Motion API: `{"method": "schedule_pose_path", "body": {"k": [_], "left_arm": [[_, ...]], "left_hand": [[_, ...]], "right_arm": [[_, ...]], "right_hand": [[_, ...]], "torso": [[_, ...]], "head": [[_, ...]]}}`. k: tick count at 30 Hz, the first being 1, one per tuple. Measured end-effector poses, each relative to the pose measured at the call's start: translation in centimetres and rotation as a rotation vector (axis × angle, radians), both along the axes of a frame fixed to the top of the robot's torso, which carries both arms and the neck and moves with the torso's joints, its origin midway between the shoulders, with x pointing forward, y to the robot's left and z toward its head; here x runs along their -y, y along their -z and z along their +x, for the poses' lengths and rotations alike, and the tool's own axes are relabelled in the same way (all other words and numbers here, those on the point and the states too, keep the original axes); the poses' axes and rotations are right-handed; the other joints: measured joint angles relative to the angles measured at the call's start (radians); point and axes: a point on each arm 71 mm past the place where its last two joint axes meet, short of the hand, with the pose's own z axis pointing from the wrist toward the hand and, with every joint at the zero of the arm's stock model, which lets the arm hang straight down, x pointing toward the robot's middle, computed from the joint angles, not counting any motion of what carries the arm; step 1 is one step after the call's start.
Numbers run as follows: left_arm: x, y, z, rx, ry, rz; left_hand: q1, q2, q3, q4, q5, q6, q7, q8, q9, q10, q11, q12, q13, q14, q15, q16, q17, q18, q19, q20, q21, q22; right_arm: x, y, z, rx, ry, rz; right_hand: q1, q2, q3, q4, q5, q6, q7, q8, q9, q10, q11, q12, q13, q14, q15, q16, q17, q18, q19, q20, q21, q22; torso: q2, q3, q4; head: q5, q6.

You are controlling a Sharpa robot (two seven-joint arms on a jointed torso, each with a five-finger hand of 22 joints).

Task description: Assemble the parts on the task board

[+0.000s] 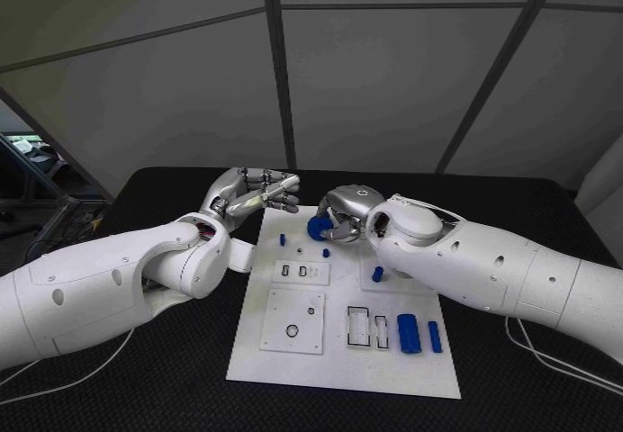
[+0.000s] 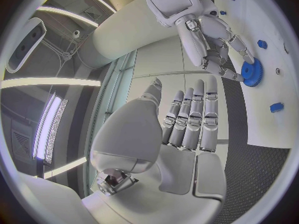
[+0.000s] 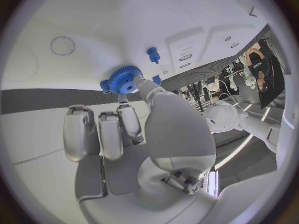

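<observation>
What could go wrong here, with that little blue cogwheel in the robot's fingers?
The right hand holds the blue gear only at its fingertips, so it might slip or tilt before seating on the task board. Small blue pegs stand close beneath that arm and could be knocked. The left hand hovers nearby and could bump in.

Robot lab test cell
Grey panel walls stand behind a black table; equipment stands at far left.
</observation>
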Motion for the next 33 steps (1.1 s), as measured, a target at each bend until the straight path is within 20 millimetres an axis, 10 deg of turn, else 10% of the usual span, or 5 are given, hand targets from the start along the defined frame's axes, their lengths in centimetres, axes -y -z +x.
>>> {"method": "schedule_pose_path", "body": {"k": [13,27,33], "left_arm": [[-0.05,0.01,0.01,-0.001,-0.001,0.001],[-0.11,0.02,0.01,-0.003,-0.002,0.002],[-0.13,0.04,0.03,-0.005,-0.004,0.003]], "left_hand": [[0.000,0.000,0.000,0.000,0.000,0.000,0.000,0.000,0.000,0.000,0.000,0.000,0.000,0.000,0.000,0.000,0.000,0.000,0.000,0.000,0.000,0.000],[0.000,0.000,0.000,0.000,0.000,0.000,0.000,0.000,0.000,0.000,0.000,0.000,0.000,-0.004,0.004,0.000,0.002,0.000,0.000,0.000,0.000,0.000],[0.000,0.000,0.000,0.000,0.000,0.000,0.000,0.000,0.000,0.000,0.000,0.000,0.000,-0.004,0.004,0.000,0.002,0.000,0.000,0.000,0.000,0.000]], "right_arm": [[0.08,0.24,0.05,-0.015,-0.002,-0.008],[0.57,0.56,0.32,-0.049,0.017,-0.026],[0.92,0.76,0.34,-0.063,0.027,-0.035]], "right_hand": [[-0.044,-0.027,-0.036,0.036,-0.009,-0.034,0.008,-0.040,-0.010,-0.008,0.008,-0.010,-0.011,-0.001,0.008,0.000,0.000,0.000,-0.004,0.011,0.000,0.000],[-0.207,-0.023,-0.110,0.230,0.085,-0.035,0.014,-0.076,-0.007,-0.017,0.017,-0.018,-0.015,-0.001,0.016,0.000,0.000,0.000,0.000,0.021,0.000,0.000],[-0.210,-0.023,-0.118,0.242,0.097,-0.031,0.018,-0.077,-0.005,-0.017,0.017,-0.013,-0.010,-0.001,0.016,0.004,0.000,0.000,0.000,0.021,0.000,0.000]], "torso": [[0.000,0.0002,0.0000],[0.000,0.0000,0.0003],[0.000,0.0002,-0.0003]], "head": [[0.000,-0.002],[0.001,0.002],[0.003,0.000]]}}
